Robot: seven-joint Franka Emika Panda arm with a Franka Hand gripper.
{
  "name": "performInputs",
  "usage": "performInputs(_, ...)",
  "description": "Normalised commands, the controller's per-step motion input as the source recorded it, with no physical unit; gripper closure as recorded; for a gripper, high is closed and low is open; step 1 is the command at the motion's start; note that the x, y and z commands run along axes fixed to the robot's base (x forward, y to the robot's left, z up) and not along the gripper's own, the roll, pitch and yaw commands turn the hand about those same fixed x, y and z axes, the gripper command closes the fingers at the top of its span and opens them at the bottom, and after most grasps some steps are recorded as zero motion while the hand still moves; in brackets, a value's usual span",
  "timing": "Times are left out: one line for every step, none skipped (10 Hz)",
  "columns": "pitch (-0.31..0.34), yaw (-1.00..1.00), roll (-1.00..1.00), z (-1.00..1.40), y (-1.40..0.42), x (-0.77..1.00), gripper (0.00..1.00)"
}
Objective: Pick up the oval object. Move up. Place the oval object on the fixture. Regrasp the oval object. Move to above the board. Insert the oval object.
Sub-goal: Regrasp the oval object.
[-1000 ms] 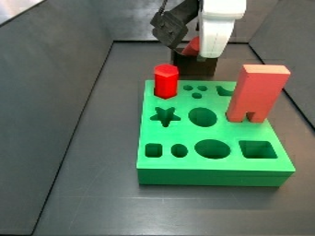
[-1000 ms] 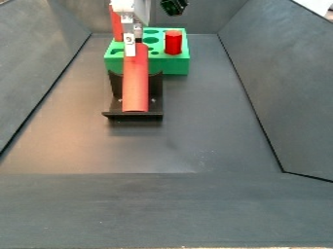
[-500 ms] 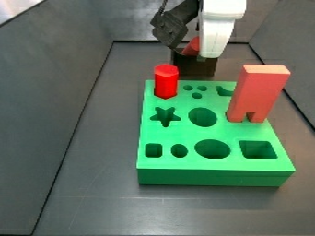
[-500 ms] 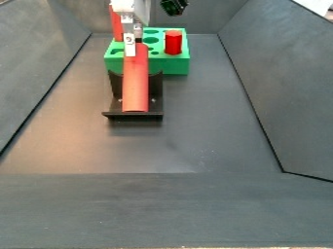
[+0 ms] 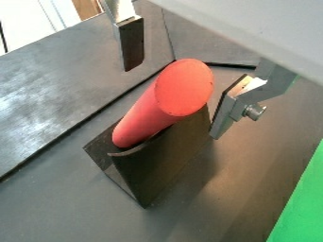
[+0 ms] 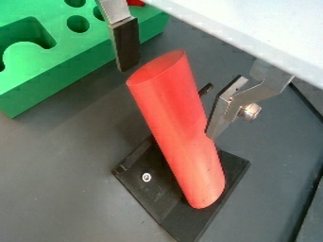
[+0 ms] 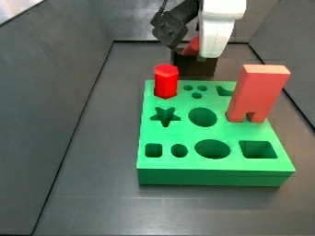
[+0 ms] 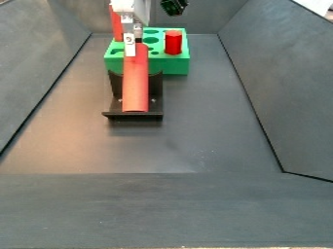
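Two fingers [image 6: 123, 43] stand wide either side of the oval object [image 6: 177, 123], touching nothing — it leans in the fixture [image 6: 158, 180], frame centre, tilted to offer a fresh regrasp — gripper [image 5: 177, 71] hovering.

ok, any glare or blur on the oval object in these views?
In both wrist views the oval object is sharp with a soft sheen and open fingers on either side; the gripper straddles it. In a side view the oval object is small, evenly lit, slightly soft.
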Motion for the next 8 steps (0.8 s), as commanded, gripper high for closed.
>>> performInputs(0.202, 0.05, -0.01, 0.0, -0.01, 0.09, 0.0)
performInputs(0.202, 0.05, -0.01, 0.0, -0.01, 0.09, 0.0)
performInputs(0.202, 0.05, -0.01, 0.0, -0.01, 0.09, 0.0)
performInputs(0.202, 0.05, -0.01, 0.0, -0.01, 0.09, 0.0)
performInputs(0.202, 0.05, -0.01, 0.0, -0.01, 0.09, 0.0)
performInputs(0.202, 0.05, -0.01, 0.0, -0.01, 0.09, 0.0)
performInputs(0.202, 0.05, -0.01, 0.0, -0.01, 0.09, 0.0)
performInputs(0.202, 0.05, -0.01, 0.0, -0.01, 0.09, 0.0)
